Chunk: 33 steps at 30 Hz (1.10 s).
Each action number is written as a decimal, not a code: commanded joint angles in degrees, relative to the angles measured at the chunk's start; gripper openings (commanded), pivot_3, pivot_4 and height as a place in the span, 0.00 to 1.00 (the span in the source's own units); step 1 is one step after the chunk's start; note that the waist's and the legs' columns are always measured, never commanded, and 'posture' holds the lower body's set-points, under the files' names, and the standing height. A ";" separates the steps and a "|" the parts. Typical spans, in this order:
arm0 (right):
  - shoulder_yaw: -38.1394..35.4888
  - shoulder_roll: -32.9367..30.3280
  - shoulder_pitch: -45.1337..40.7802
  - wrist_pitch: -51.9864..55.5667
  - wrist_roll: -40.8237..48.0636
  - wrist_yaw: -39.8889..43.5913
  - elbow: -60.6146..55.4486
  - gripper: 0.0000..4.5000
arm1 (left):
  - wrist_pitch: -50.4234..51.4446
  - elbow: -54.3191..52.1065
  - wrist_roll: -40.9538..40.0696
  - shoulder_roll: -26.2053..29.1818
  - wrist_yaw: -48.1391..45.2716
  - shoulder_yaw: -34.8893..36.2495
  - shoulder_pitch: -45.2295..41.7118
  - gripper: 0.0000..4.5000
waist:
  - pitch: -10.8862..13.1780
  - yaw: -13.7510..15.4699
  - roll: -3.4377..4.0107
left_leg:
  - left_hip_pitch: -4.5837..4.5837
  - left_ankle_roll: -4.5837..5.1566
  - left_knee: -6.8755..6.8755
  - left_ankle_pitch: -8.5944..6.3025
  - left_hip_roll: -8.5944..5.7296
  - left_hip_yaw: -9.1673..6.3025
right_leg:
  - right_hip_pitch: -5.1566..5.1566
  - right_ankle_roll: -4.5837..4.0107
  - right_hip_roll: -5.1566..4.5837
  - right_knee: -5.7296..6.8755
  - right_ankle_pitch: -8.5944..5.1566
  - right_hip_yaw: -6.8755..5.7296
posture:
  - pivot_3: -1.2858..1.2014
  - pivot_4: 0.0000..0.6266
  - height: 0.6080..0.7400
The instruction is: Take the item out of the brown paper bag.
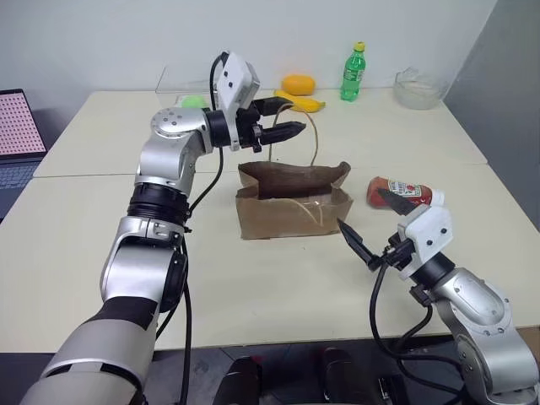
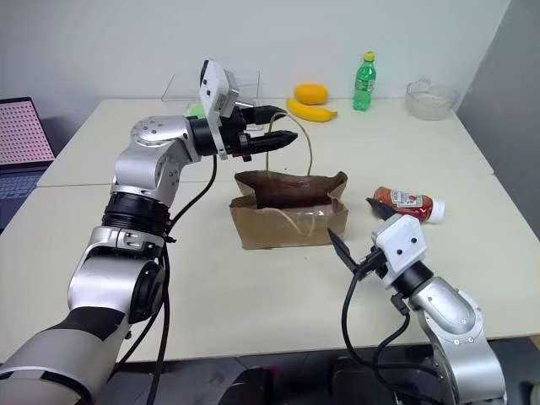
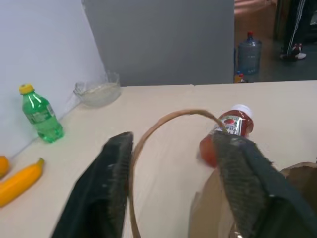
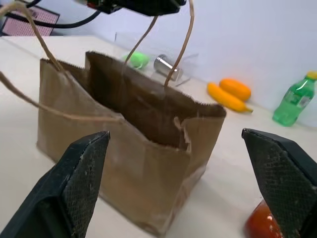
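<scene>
The brown paper bag [image 1: 291, 215] stands open in the middle of the table. One cord handle [image 1: 314, 139] rises above it; the other hangs down its front. My left gripper [image 1: 285, 118] hovers level over the bag's back edge, open, and the raised cord [image 3: 148, 136] passes between its fingers without being pinched. The item [image 1: 403, 192], a glossy red ketchup bottle with a label, lies on the table to the right of the bag, outside it. My right gripper [image 1: 361, 209] is low at the bag's front right corner, wide open and holding nothing, with the item just behind it.
At the back of the table lie a banana [image 1: 302, 103] and an orange fruit [image 1: 298, 83], with a green bottle [image 1: 353, 72] and a glass bowl [image 1: 419, 88] to their right. A clear box [image 1: 181, 89] stands behind the left arm. A laptop [image 1: 17, 135] is far left.
</scene>
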 commanded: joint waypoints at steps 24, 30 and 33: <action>0.46 1.25 0.85 -10.00 3.58 -1.36 3.14 1.00 | 15.41 -61.91 -2.27 -0.14 33.99 15.64 50.77 0.82 | -0.05 0.49 0.03 | 0.04 0.00 -0.01 -0.02 0.21 0.02 | 0.01 -0.03 -0.05 0.01 0.01 0.08 | 0.52 0.24 1.00; -2.60 3.53 3.03 -19.73 2.52 -3.20 8.64 1.00 | 7.52 -68.34 7.40 -5.66 43.42 9.44 64.42 0.82 | -0.07 1.13 0.02 | 0.33 0.01 -0.03 -0.02 0.13 0.10 | 0.33 -0.14 -0.01 -0.11 0.09 0.06 | 0.52 0.24 1.00; -1.98 3.74 4.09 -22.27 2.56 -3.23 9.80 1.00 | 4.79 -68.92 7.66 -7.25 43.59 6.85 66.85 0.82 | -0.07 1.49 0.02 | 0.90 0.05 -0.22 -0.07 0.21 0.08 | 0.98 -0.14 0.06 -0.50 0.08 0.00 | 0.52 0.24 1.00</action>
